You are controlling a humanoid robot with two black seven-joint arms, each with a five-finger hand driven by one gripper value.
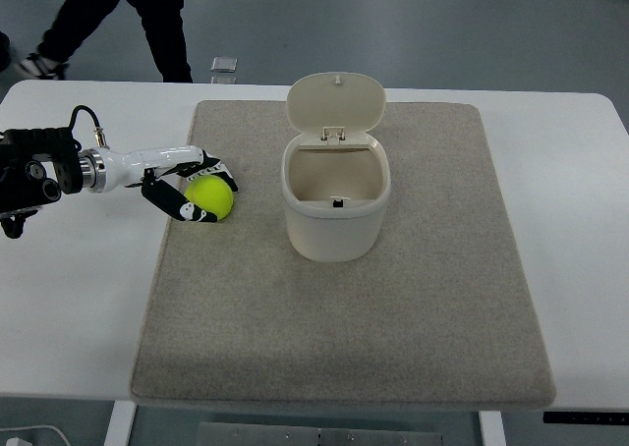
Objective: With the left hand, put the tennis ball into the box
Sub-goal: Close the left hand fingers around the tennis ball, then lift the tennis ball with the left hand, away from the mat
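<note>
A yellow-green tennis ball (211, 196) lies on the beige mat (344, 308), near its left edge. My left hand (191, 186) comes in from the left, its white and black fingers (182, 207) curled around the ball from the left side. The ball rests on the mat. To the right stands the cream box (335, 193), a small bin with its hinged lid (335, 102) tipped open at the back. Its inside looks empty. My right hand is out of sight.
The mat covers most of a white table (69, 299). A person's dark-trousered legs (147, 19) stand beyond the table's far left edge. A small grey object (225, 66) lies on the floor behind the table.
</note>
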